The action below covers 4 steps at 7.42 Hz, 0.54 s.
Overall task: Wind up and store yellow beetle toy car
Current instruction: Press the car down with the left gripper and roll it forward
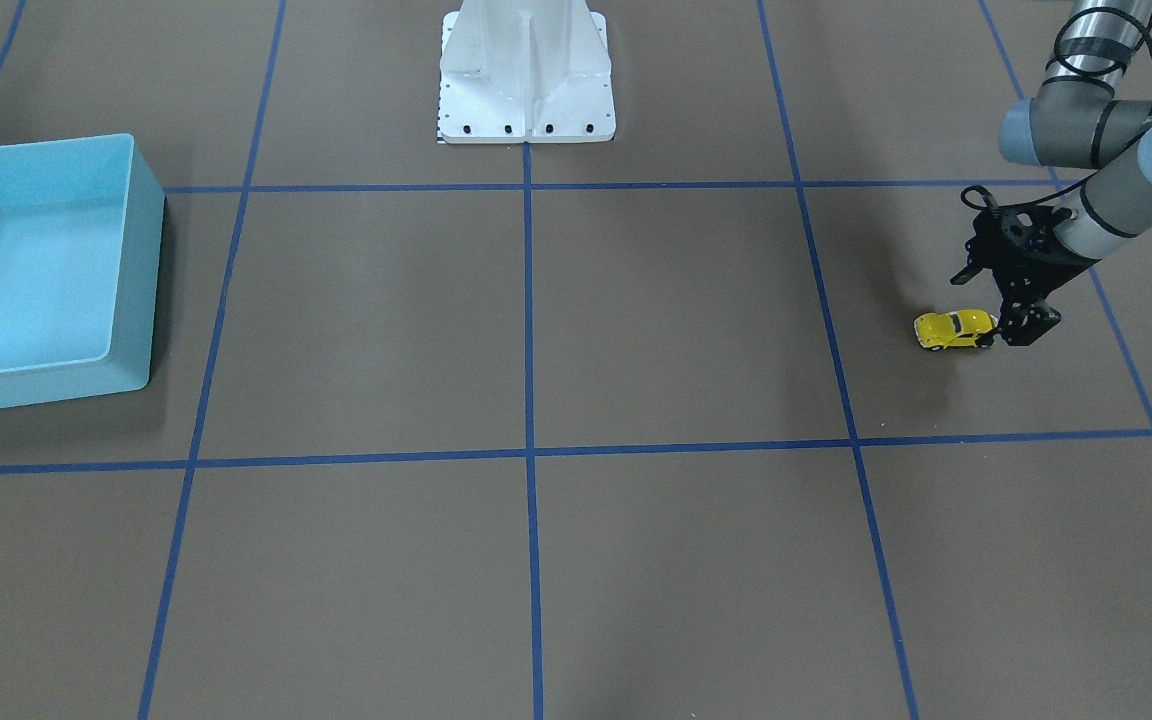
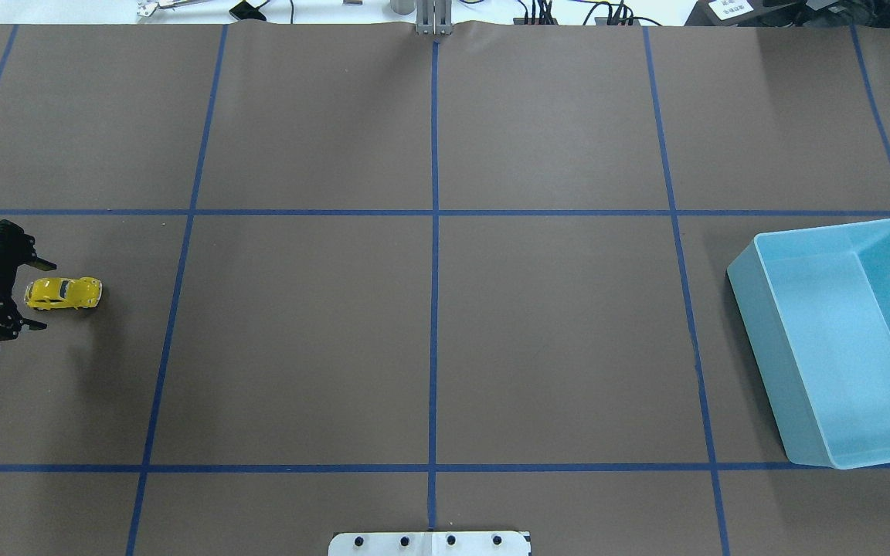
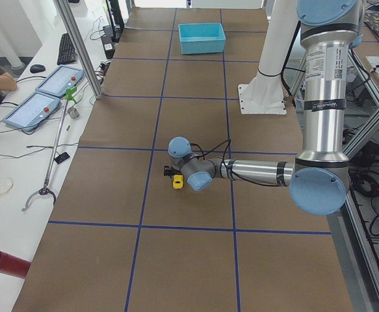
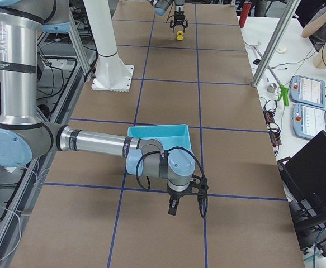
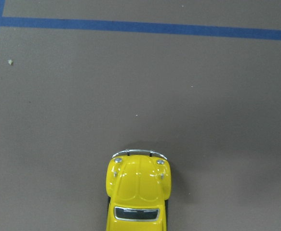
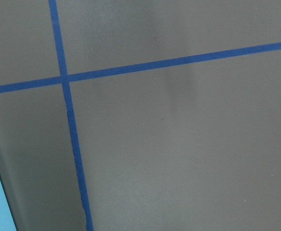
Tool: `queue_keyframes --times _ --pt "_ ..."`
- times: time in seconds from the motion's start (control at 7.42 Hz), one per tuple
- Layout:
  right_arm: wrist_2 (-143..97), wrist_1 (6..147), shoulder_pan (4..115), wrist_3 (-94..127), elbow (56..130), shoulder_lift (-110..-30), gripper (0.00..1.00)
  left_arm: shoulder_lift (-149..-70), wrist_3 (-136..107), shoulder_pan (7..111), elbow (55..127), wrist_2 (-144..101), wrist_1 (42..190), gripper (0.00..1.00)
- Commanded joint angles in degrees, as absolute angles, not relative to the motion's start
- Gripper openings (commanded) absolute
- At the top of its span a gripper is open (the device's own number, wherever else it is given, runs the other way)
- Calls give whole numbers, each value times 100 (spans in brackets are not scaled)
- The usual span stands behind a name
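The yellow beetle toy car stands on its wheels on the brown table at my far left, its nose pointing toward the table's middle. My left gripper is low at the car's rear and open, one finger on each side of the tail and clear of the body. The left wrist view shows only the car's hood and front bumper; no fingers appear there. In the front-facing view the car sits just beside the black gripper. My right gripper hangs above the table near the bin; it is open.
A light blue bin with nothing in it stands at the table's far right, also seen as the bin in the front-facing view. The white robot base sits at the table's mid edge. Blue tape lines grid the brown surface.
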<state>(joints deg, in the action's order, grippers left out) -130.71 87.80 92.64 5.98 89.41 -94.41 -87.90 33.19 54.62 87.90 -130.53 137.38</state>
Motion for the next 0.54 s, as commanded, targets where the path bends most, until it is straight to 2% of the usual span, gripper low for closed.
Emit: queue_keyframes --times 0.0,0.4 --pt "-13078 8780 9255 589 8930 -9439 100 -8877 3322 5449 8658 -13061 13737 95" --pt "-13078 8780 9264 589 8947 -9439 100 -8947 3322 5432 8587 -13052 13720 85"
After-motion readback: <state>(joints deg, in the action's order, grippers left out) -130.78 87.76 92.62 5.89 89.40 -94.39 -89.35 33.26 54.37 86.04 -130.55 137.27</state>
